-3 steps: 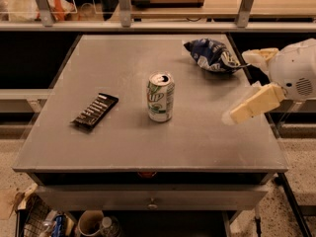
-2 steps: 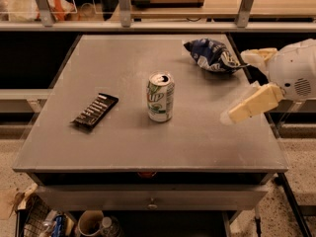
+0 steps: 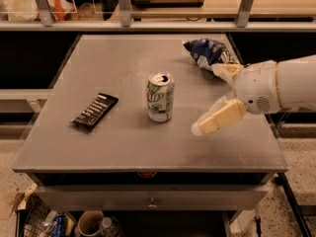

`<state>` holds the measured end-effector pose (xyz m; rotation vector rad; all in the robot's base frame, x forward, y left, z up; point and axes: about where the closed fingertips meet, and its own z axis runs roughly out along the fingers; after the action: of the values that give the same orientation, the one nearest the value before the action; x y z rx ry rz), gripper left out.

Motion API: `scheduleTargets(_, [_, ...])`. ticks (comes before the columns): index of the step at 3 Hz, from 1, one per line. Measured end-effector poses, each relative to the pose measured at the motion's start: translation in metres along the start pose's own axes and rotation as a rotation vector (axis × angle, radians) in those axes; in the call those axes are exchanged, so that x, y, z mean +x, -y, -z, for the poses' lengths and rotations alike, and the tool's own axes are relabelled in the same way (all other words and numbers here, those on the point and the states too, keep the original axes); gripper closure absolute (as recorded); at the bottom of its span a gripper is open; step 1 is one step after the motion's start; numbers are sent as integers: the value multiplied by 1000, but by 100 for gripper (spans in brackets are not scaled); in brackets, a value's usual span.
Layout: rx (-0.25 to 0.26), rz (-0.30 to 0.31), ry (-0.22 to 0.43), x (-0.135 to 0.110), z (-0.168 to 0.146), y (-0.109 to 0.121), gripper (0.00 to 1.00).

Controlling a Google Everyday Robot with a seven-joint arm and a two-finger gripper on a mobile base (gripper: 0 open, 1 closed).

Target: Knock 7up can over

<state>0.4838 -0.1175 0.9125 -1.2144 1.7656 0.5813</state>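
Note:
The 7up can (image 3: 160, 97), white and green with a silver top, stands upright near the middle of the grey table (image 3: 113, 68). My gripper (image 3: 205, 98) comes in from the right, just right of the can and apart from it. Its cream fingers (image 3: 217, 118) are spread wide open and hold nothing. One finger reaches toward the can's lower right. The other lies farther back, beside the chip bag.
A dark blue and white chip bag (image 3: 205, 52) lies at the table's back right, behind my gripper. A flat black bar (image 3: 95, 110) with white lettering lies left of the can. A shelf rail (image 3: 148, 26) runs behind the table. A drawer front (image 3: 148, 199) sits below the table's front edge.
My gripper has moved left toward the can, with its near finger now close to the can's right side. The can, bag and bar have not moved.

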Motion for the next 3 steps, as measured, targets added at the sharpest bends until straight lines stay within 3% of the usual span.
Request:
scheduleTargets(1, [-15, -2, 74, -4, -33, -6, 0])
scheduleTargets(3, [-49, -88, 245, -11, -88, -9, 0])
